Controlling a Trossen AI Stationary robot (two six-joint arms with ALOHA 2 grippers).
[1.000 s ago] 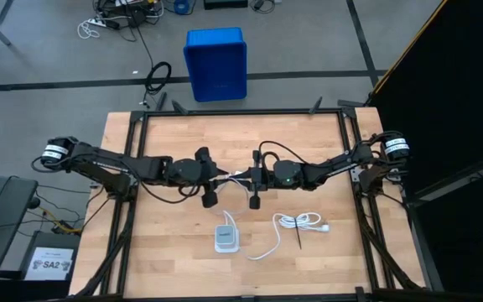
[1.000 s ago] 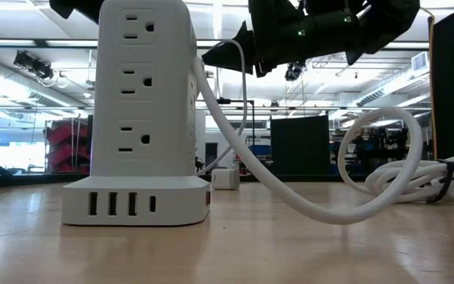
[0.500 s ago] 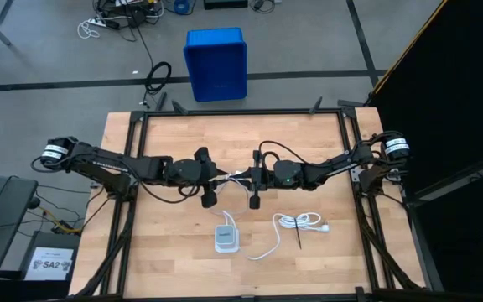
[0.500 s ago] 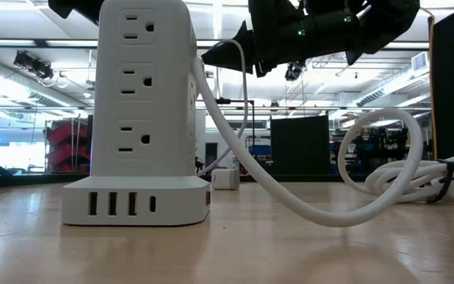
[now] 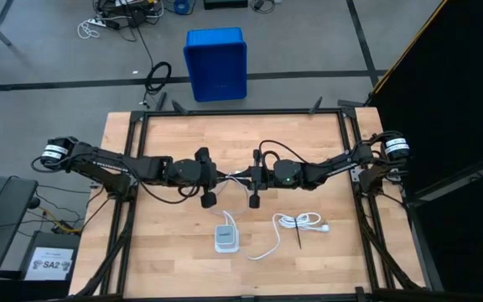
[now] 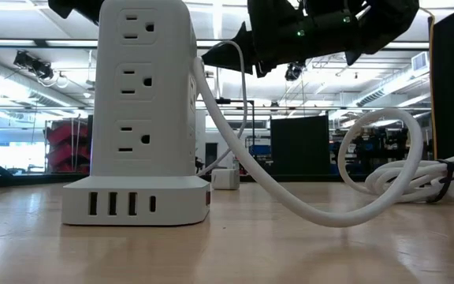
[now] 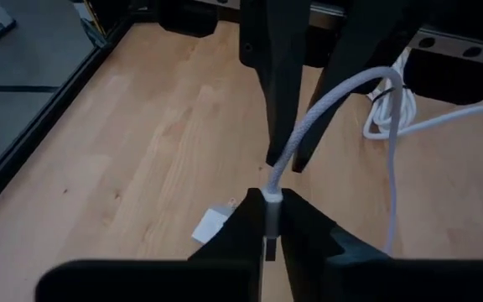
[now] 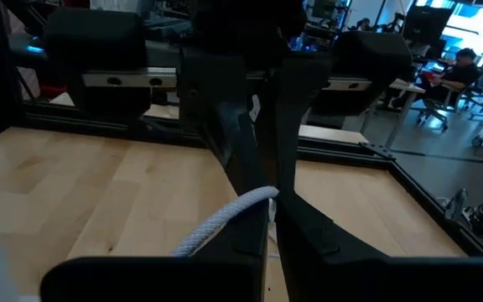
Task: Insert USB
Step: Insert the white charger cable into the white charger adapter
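Observation:
The USB (image 7: 317, 109) is a thin whitish braided cable held in the air over the table's middle between my two grippers. My left gripper (image 7: 272, 233) (image 5: 222, 178) is shut on its white plug end. Facing it a short way off, my right gripper (image 8: 267, 235) (image 5: 242, 178) is shut on the cable. Beyond the right gripper the USB loops over and hangs down (image 6: 244, 95) toward the table. The white power tower (image 6: 140, 118) (image 5: 225, 240) stands upright on the table nearer the front edge, with a row of small ports (image 6: 117, 203) in its base. My left gripper pinches the USB's white plug end (image 7: 272, 201) between its two fingers, slanting down from the table's left. The plug is lifted clear of the table, and the cable leaves it toward the right gripper. My right gripper pinches the braided cable (image 8: 243, 206) between its two fingers, a short way behind the plug, coming about level from the table's right. The stretch between the grippers is short and nearly straight. The rest hangs slack below.
A thick white cord (image 6: 306, 201) runs from the tower to a bundle (image 5: 300, 222) tied with a black tie at the right. A small white block (image 7: 210, 225) (image 6: 225, 178) lies on the wood under the grippers. A blue bin (image 5: 215, 63) stands on the floor beyond the table.

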